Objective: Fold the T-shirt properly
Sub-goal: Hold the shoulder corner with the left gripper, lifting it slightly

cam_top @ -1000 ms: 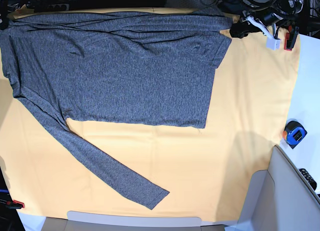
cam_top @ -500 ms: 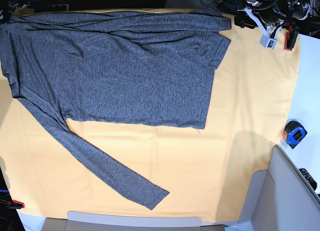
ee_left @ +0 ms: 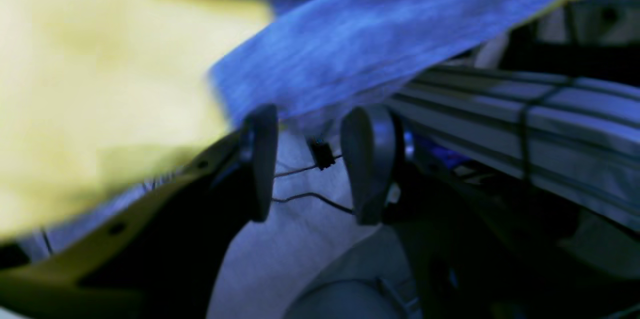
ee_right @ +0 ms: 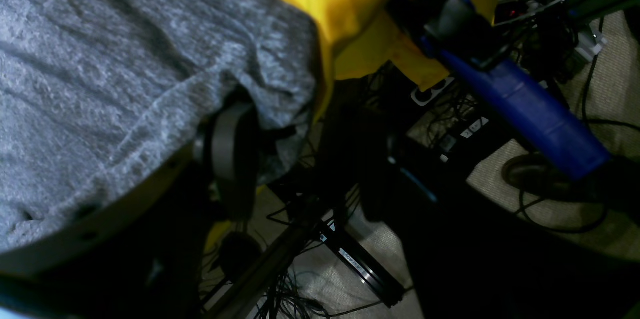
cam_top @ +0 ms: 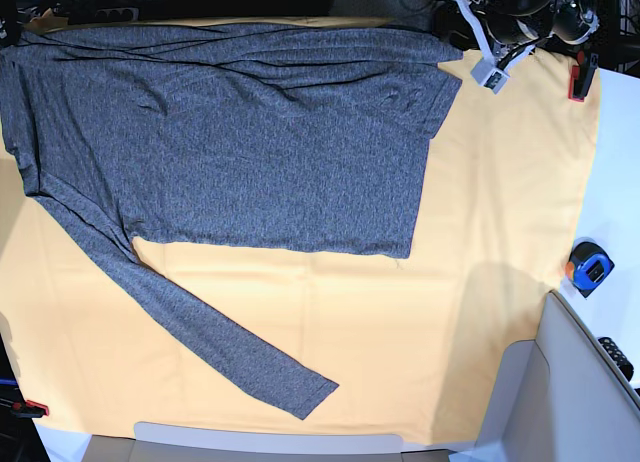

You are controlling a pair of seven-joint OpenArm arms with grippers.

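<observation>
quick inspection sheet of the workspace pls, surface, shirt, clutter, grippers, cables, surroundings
surface: yellow-orange table cloth covers the table, held by a red clamp at the far edge.
job's things: T-shirt, dark grey, lies flat; one long sleeve stretches diagonally toward the near edge; the far edge is already folded over.
clutter: blue and black tape measure on the white margin beside the cloth.
grippers: left gripper open, nothing between its fingers, at the shirt's edge; right gripper beside the shirt's hanging edge past the table edge, state unclear.
cables: tangled on the floor and behind the table's far edge.
surroundings: white panels at the near corner.
</observation>
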